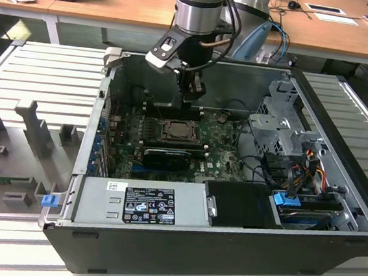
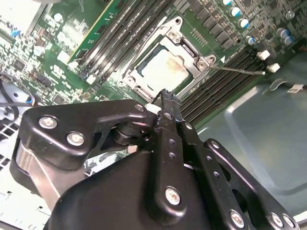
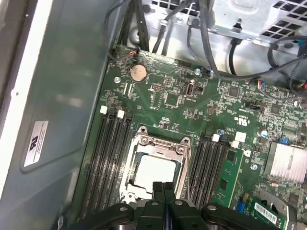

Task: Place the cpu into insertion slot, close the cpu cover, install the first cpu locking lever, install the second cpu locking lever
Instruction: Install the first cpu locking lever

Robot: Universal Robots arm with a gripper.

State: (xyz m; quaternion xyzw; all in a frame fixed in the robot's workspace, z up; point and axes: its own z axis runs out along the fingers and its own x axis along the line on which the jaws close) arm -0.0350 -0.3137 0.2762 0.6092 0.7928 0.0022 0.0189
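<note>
Worktop: ribbed grey metal worktop (image 1: pixel 40 72), wooden desks (image 1: pixel 118 4) behind; an open case (image 1: pixel 226 246) lies on it.
Cpu: the pale square cpu (image 3: pixel 154 173) sits flat in the slot (image 1: pixel 179 132), mid-board.
Cover: the cover (image 3: pixel 160 143) lies down around the cpu, whose face shows through its window.
Tool: the tool (image 3: pixel 163 184) hovers just above the slot's edge, fingers pressed together and holding nothing.
Handling, cpu: likely light, thin, stiff and fragile underneath. Its edges are the place to hold, but they are now under the frame.
Handling, cover: thin sheet steel, probably springy, best pressed on its frame, not through the window.
Lever: a thin wire lever (image 2: pixel 237 71) juts from a slot corner across the memory slots (image 2: pixel 220 81). It looks unlatched, stiff and springy, best taken near its free end.
In the way: memory slots flank the slot closely on both sides, and a black card (image 1: pixel 166 157) lies near.
Farther off: cables (image 3: pixel 211 43) and a drive cage (image 1: pixel 282 131) stand well apart.
</note>
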